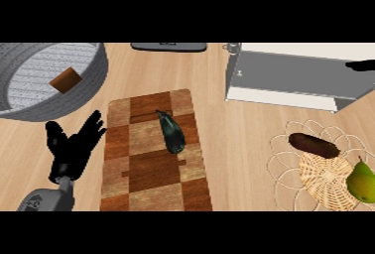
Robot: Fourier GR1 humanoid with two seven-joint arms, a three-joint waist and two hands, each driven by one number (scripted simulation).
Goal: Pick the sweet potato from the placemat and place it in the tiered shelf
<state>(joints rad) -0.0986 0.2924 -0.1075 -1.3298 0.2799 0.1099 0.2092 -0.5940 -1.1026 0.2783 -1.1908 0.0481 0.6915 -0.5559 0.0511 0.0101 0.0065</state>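
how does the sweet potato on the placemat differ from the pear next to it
The sweet potato is dark reddish brown; the pear is yellow-green. The sweet potato is a long oval lying flat near the upper left rim of the placemat; the pear is rounder and tapers to a stem, sitting at the mat's right side, partly cut off by the picture's edge. Both rest on the same woven placemat, untouched by either hand.

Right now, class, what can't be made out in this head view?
- Shelf: cut off by the top and right edges, so its tiers cannot be counted.
- Black shape over the shelf: cut by the right edge. It may be the right hand, fingers unreadable.
- Pear: partly past the right edge.
- Dark object: cut by the top edge, unidentifiable.
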